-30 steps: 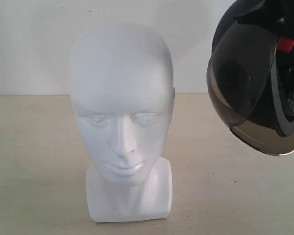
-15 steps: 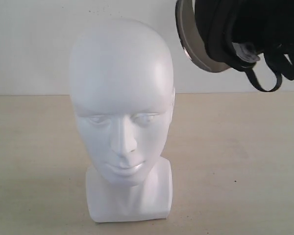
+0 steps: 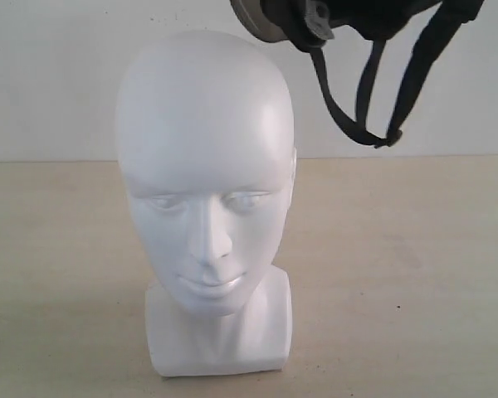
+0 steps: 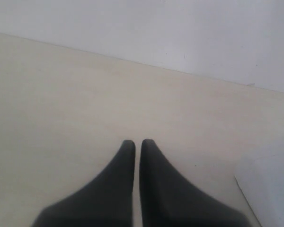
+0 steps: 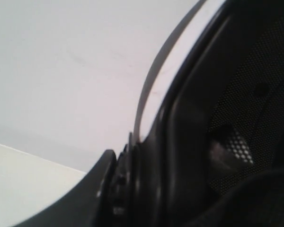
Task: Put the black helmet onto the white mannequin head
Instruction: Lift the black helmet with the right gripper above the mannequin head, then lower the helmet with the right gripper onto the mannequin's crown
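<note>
The white mannequin head [image 3: 203,166] stands upright on the table, facing the exterior camera. The black helmet [image 3: 349,12] hangs in the air above and to the right of its crown, mostly cut off by the picture's top edge. Its tinted visor rim [image 3: 253,21] points left, and its black chin straps [image 3: 373,99] dangle to the head's right. In the right wrist view my right gripper [image 5: 146,179] is shut on the rim of the helmet [image 5: 236,109], whose mesh padding fills the right part of the view. My left gripper [image 4: 137,143] is shut and empty, low over the table near the mannequin's base [image 4: 270,189].
The pale wooden table [image 3: 415,265] runs back to a plain white wall [image 3: 50,83] close behind the head. Nothing else stands on the table in these views.
The helmet has risen and moved left, from beside the head on the right to above its crown. It has tipped over, so the straps now hang down.
</note>
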